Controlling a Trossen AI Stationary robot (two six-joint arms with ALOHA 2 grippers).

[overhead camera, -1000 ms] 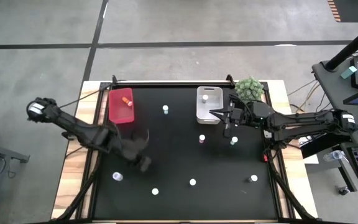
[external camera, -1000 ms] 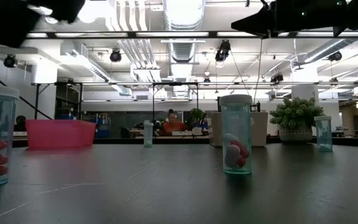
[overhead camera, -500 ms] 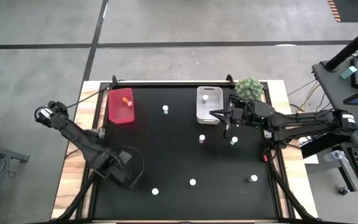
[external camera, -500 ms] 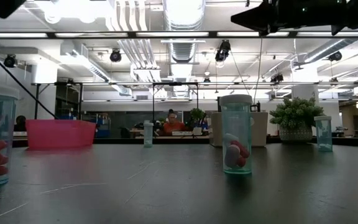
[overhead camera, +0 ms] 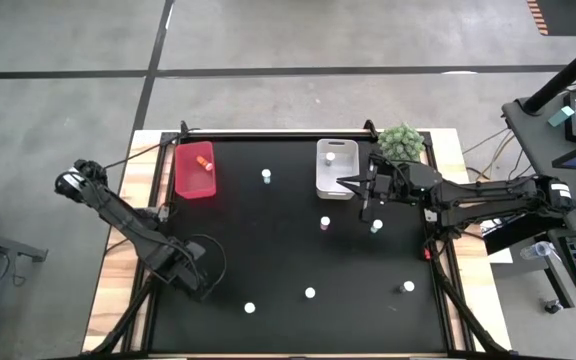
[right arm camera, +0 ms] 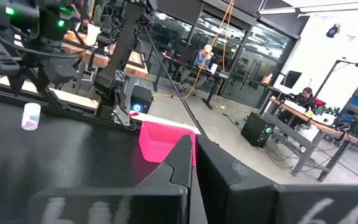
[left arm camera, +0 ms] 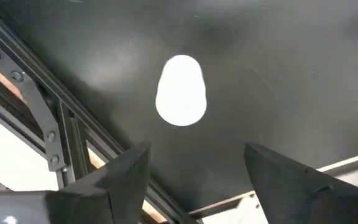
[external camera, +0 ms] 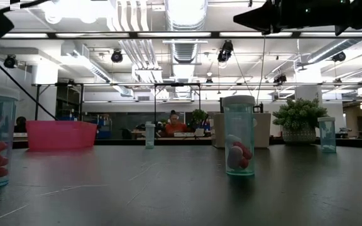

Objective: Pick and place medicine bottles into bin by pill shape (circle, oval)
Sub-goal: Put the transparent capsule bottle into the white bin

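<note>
One small white-capped plastic vial (left arm camera: 181, 91) stands at the black table's (overhead camera: 288, 240) near-left corner beneath the left gripper's (left arm camera: 194, 171) spread jaws; light, rigid, slippery, likely best pinched across its body. The right gripper (overhead camera: 365, 186) waits closed by the white bin (overhead camera: 336, 168).

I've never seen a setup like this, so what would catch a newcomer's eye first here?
Probably the bright red bin at the black table's far left, with a white bin and a green spiky plant further right. Tiny white-capped medicine bottles dot the table. The left gripper hangs open right above one white bottle cap near the front left corner, while the right gripper waits shut beside the white bin.
</note>
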